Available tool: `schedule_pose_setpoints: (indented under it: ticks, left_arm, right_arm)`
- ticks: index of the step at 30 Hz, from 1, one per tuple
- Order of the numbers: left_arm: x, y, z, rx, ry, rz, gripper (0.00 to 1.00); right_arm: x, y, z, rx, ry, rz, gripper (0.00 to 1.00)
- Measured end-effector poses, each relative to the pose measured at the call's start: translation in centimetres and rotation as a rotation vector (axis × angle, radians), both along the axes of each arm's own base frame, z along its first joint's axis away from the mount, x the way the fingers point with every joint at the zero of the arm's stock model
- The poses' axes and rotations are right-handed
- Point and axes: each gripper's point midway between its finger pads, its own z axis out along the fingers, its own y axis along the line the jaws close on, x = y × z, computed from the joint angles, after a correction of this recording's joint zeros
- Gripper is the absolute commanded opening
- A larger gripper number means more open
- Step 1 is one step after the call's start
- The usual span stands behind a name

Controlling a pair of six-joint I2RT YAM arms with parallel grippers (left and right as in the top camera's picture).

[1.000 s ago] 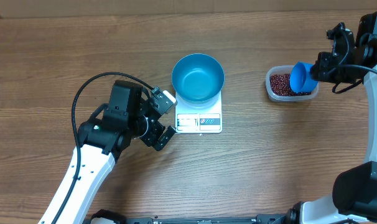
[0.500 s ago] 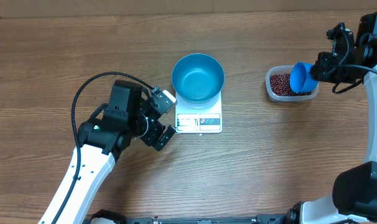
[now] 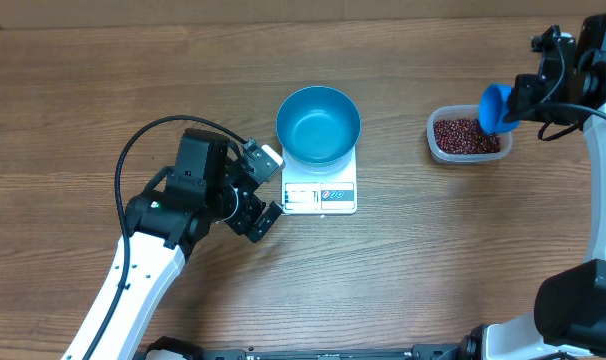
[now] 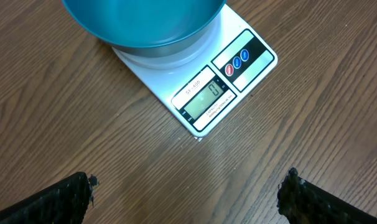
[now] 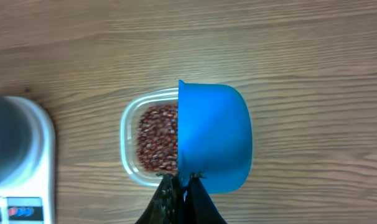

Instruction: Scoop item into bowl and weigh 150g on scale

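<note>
Blue scoop (image 3: 494, 106) in grip of right tool (image 5: 182, 185), over tub (image 3: 435, 141) of beans (image 3: 461, 136)

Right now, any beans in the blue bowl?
No, the bowl on the scale shows only bare blue interior overhead.

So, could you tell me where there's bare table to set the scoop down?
The table is bare between the scale and the bean tub, and along the far side behind the bowl. It is crowded left of the scale, beside the open left gripper.
</note>
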Motion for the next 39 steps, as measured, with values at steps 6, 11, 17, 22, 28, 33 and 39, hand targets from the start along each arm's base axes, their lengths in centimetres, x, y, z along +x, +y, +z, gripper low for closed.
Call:
schedule_pose_setpoints:
  ticks: [6, 11, 17, 22, 28, 33, 39]
  left_arm:
    - [0.0, 0.0, 0.0, 0.000, 0.000, 0.000, 1.00]
    - [0.0, 0.0, 0.0, 0.000, 0.000, 0.000, 1.00]
    - [0.0, 0.0, 0.0, 0.000, 0.000, 0.000, 0.99]
    - [0.0, 0.0, 0.0, 0.000, 0.000, 0.000, 1.00]
    - [0.0, 0.0, 0.0, 0.000, 0.000, 0.000, 1.00]
    - [0.0, 0.0, 0.0, 0.000, 0.000, 0.000, 1.00]
    - [0.0, 0.0, 0.0, 0.000, 0.000, 0.000, 1.00]
  right_arm:
    - [0.4, 1.6, -2.5, -0.111, 0.085, 0.077, 0.04]
    - [0.6, 1.6, -5.4, -0.211, 0.180, 0.090, 0.04]
    - [0.7, 0.6, -7.1, -0.259, 0.231, 0.069, 0.04]
    - [0.4, 1.5, -7.9, -0.209, 0.258, 0.092, 0.04]
    - [-0.4, 3.1, -9.0, -0.119, 0.301, 0.131, 0.04]
    - [-0.5, 4.0, -9.2, -0.102, 0.313, 0.152, 0.04]
    - [-0.9, 5.5, -10.1, -0.051, 0.325, 0.185, 0.04]
